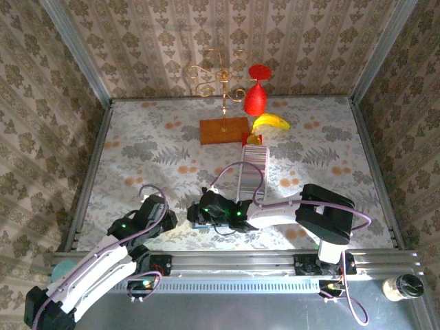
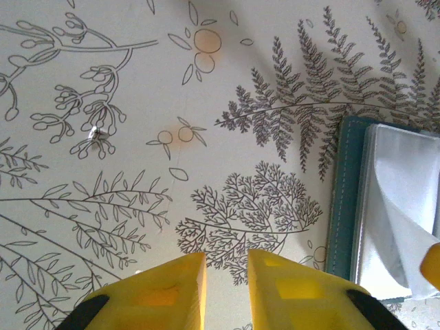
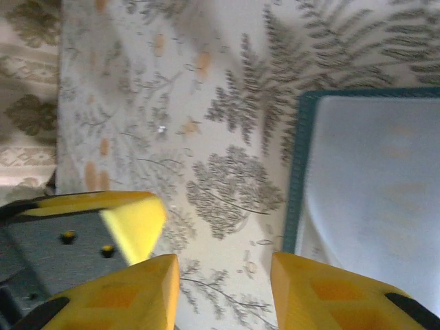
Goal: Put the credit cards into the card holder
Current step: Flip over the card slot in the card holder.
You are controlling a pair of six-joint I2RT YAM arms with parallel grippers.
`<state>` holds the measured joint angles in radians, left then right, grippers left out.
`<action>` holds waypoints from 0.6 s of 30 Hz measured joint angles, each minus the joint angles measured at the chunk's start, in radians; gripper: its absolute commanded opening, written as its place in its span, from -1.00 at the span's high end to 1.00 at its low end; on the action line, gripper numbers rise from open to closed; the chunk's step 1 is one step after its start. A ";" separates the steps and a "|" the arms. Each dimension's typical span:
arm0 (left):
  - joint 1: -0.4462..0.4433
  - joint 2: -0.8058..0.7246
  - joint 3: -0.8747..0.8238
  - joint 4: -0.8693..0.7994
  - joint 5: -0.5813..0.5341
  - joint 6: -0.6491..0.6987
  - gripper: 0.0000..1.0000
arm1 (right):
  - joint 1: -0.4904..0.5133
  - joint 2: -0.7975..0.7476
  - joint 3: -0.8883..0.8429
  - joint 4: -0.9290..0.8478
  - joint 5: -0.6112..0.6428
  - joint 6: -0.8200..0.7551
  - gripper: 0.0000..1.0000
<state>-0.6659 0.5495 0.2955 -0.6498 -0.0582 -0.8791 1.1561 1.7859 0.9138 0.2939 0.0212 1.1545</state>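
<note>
Cards (image 1: 253, 172), thin and pale grey-white, stand edge-on as a long ribbed row near the middle of the fern-printed counter (image 1: 137, 158), well apart from both arm tips. The small teal-blue folding card holder (image 3: 300, 172) lies open and flat near the front edge of the counter. Its paler, clear-sleeved interior faces up. It is closer to the arm bases than the cards and a little to their left.

The yellow-fingered right end effector (image 3: 223, 292) hangs at the holder's left edge. Its fingers stand moderately apart, bare counter shows between them, and nothing is gripped. One finger overlaps the holder's near corner; whether it touches the sleeve cannot be told. In the left wrist view a fold of the clear sleeve stands up beside a yellow tip.

The yellow-fingered left end effector (image 2: 227, 282) hovers over bare counter just to the left of the holder. Its fingers are parted by a narrow slit that holds nothing. The holder's stitched teal edge lies to its right, not touching it. The two end effectors are close beside each other.

At the far side of the counter sit an orange-brown wooden block (image 1: 223, 130) carrying a gold wire stand (image 1: 220, 72), a red goblet (image 1: 256, 96) and a yellow banana (image 1: 270, 122).
</note>
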 measured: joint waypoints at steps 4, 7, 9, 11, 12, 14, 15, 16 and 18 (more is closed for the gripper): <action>0.000 0.000 0.000 -0.002 0.000 -0.004 0.39 | -0.001 -0.025 -0.003 0.010 0.000 -0.031 0.20; 0.000 0.000 0.007 -0.006 0.000 -0.003 0.31 | -0.011 -0.098 -0.020 -0.010 0.001 -0.077 0.20; 0.001 0.000 0.018 -0.009 0.000 -0.003 0.28 | -0.026 -0.174 -0.034 -0.042 0.003 -0.126 0.19; 0.003 0.000 0.031 -0.008 0.001 -0.003 0.27 | -0.051 -0.253 -0.040 -0.085 0.008 -0.188 0.18; 0.006 0.001 0.037 -0.007 0.002 -0.001 0.24 | -0.067 -0.296 -0.040 -0.115 0.011 -0.231 0.15; 0.006 0.009 0.046 0.007 0.010 0.005 0.17 | -0.100 -0.372 -0.040 -0.183 0.021 -0.333 0.08; 0.006 0.019 0.049 0.017 0.018 0.011 0.13 | -0.119 -0.411 -0.040 -0.227 0.025 -0.407 0.07; 0.006 0.030 0.050 0.030 0.029 0.014 0.08 | -0.133 -0.441 -0.040 -0.261 0.028 -0.474 0.06; 0.006 0.076 0.055 0.071 0.063 0.031 0.01 | -0.161 -0.511 -0.040 -0.346 0.043 -0.686 0.09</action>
<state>-0.6594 0.6254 0.3504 -0.5793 0.0048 -0.8486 0.9947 1.2747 0.8738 -0.0517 0.0647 0.4683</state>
